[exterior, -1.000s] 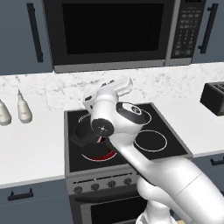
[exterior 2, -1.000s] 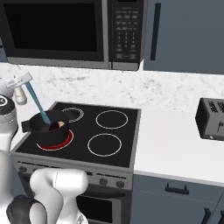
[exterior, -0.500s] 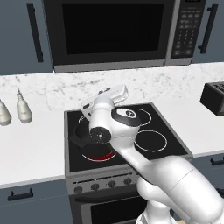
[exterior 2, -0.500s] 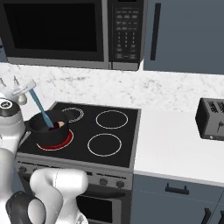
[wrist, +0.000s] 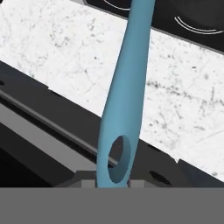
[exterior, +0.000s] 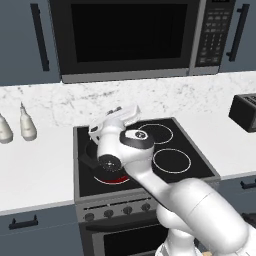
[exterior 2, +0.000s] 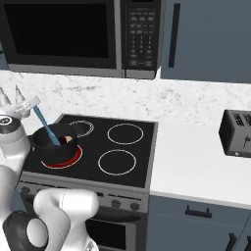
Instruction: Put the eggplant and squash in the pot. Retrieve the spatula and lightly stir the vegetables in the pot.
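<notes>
The dark pot [exterior 2: 53, 143] stands on the glowing red front-left burner [exterior 2: 62, 160]. The light-blue spatula [exterior 2: 45, 125] leans from my gripper [exterior 2: 32, 106] down into the pot, its flat end hidden inside. A small dark purple bit of eggplant [exterior 2: 63, 142] and a tan bit of squash [exterior 2: 69, 139] show by the pot's right rim. In the hand view my gripper [wrist: 113, 183] is shut on the spatula [wrist: 124, 87] just below the hole in its handle. In the left base view my arm covers most of the pot [exterior: 89, 156].
A black toaster [exterior 2: 238, 133] stands on the counter right of the stove. Two pale bottles [exterior: 27, 127] stand on the counter to the left. The microwave [exterior: 130, 35] hangs above the stove. The other burners [exterior 2: 125, 134] are bare.
My hand has drifted lower and toward the stove's front-left, carrying the spatula's handle with it, so the spatula has swept inside the pot. The pot has stayed put.
</notes>
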You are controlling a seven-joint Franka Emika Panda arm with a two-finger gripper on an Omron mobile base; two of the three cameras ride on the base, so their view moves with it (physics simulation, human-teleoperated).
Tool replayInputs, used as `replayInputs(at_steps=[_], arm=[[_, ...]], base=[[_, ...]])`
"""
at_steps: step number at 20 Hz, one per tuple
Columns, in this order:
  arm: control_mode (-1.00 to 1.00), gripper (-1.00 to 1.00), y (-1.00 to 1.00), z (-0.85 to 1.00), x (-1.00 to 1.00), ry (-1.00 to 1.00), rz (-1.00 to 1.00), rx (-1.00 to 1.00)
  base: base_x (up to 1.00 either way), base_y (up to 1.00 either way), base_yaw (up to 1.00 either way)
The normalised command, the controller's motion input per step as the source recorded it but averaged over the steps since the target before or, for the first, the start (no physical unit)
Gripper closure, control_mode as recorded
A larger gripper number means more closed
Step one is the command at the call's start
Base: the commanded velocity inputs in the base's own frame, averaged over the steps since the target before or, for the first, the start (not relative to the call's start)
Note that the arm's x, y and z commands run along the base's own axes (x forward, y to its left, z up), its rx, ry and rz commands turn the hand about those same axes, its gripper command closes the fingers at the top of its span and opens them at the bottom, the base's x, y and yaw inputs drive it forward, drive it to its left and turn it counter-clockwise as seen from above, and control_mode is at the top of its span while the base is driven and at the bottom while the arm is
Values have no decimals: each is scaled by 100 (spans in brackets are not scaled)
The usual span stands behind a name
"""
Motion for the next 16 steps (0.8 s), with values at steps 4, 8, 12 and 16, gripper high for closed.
replayInputs(at_steps=[4,8,12,16], arm=[[-100,100,20,-7,8,-9,0,0],[-100,100,6,16,3,-3,0,0],[-100,100,0,-2,27,0,0,0],[-100,100,0,-17,32,0,0,0]], base=[[0,0,0],[0,0,0],[0,0,0],[0,0,0]])
